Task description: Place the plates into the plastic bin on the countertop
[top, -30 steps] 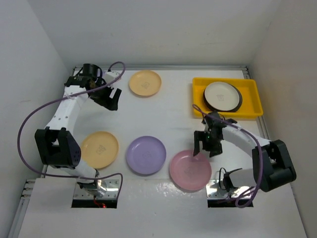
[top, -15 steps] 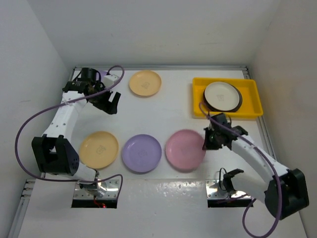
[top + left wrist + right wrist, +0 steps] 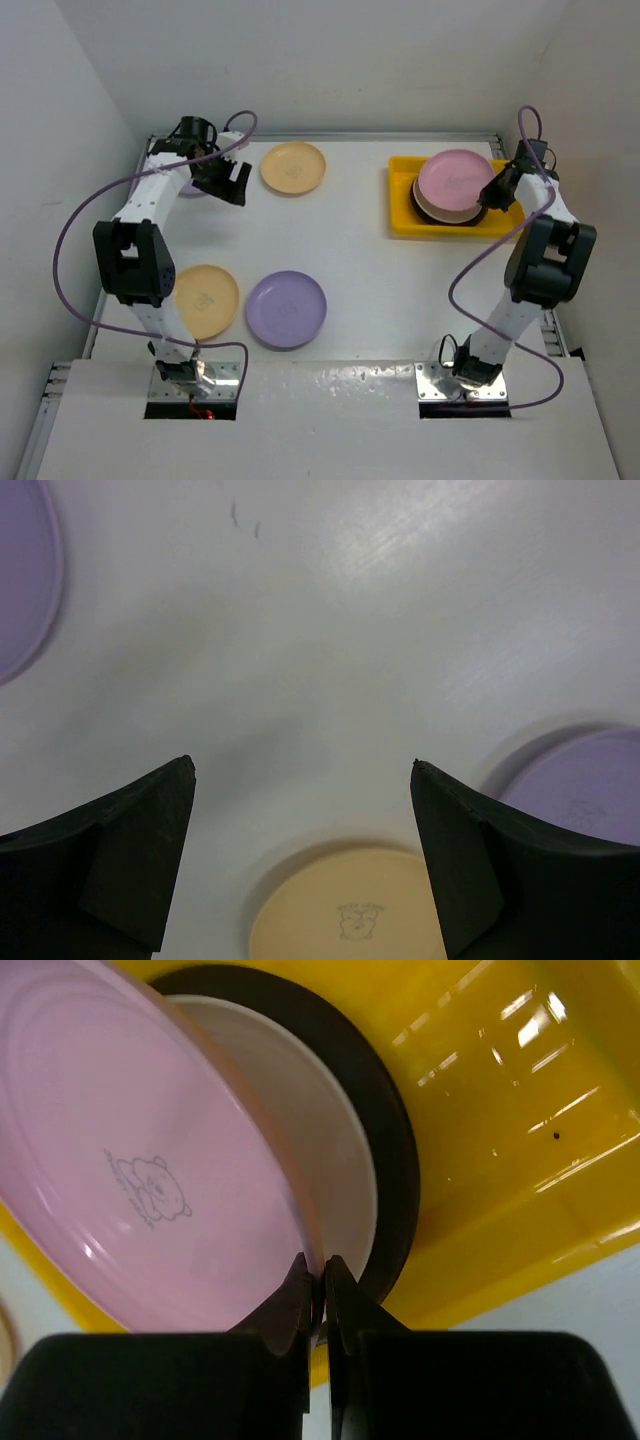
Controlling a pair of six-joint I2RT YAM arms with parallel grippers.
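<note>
Across the white tabletop, taking the far wall as 12 o'clock, the yellow plastic bin sits at about 2 o'clock. It is the biggest thing I have out there.

Inside the bin lies a dark-rimmed plate with a cream centre. The pink plate is tilted over it, and its lower edge is down near the cream face. I can't tell whether the two are touching.

Four more plates are outside the bin:
- One pale yellow-orange plate lies flat at roughly 11 o'clock.
- The other yellow-orange plate is at 8 o'clock.
- A lavender plate lies just beside that one, at 7 o'clock.
- A second lavender plate shows only as an edge in the upper left of my left wrist view.

My right gripper reaches in from the bin's 3 o'clock side. Its jaws are pinched tight on the pink plate's rim.

My left gripper hangs over bare tabletop at 10 o'clock, close to the far yellow-orange plate. Its jaws are spread wide and hold nothing.
</note>
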